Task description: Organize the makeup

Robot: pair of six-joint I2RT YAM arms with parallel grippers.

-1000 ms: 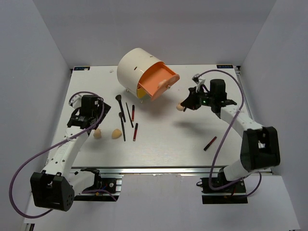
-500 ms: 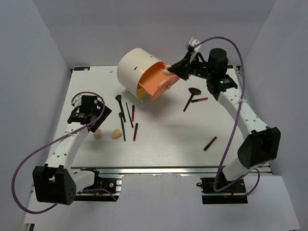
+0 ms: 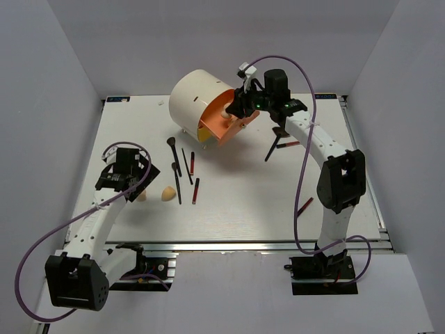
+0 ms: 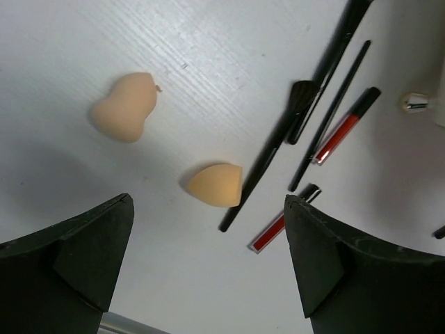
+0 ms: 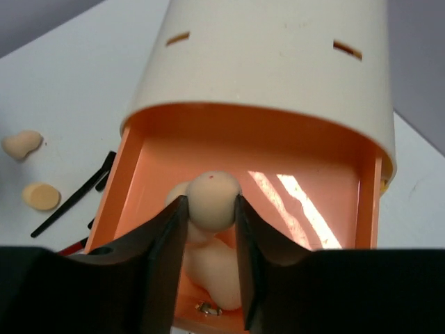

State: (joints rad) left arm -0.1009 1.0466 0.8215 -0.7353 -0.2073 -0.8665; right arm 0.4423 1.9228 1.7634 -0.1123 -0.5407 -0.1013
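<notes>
My right gripper (image 3: 240, 106) is opening to let go of a peach sponge (image 5: 212, 200) over the open orange drawer (image 5: 306, 174); other sponges (image 5: 212, 268) lie in the drawer beneath it. My left gripper (image 3: 125, 182) is open and empty (image 4: 208, 271), low over the table beside two peach sponges (image 4: 125, 108) (image 4: 215, 184). Thin black brushes (image 3: 177, 182) and dark-red sticks (image 3: 196, 189) lie right of those sponges. Another brush (image 3: 273, 145) and a red stick (image 3: 288, 145) lie to the right of the drawer, and one more red stick (image 3: 303, 207) lies at the front right.
The big cream cylindrical box (image 3: 198, 97) lies at the back centre with its orange drawer (image 3: 226, 120) pulled out toward the front right. Grey walls enclose the table on the left, back and right. The metal rail (image 3: 236, 245) runs along the near edge.
My right gripper has carried the sponge from above the right middle of the table up and left to over the open drawer. My left gripper has shifted slightly toward the near side.
</notes>
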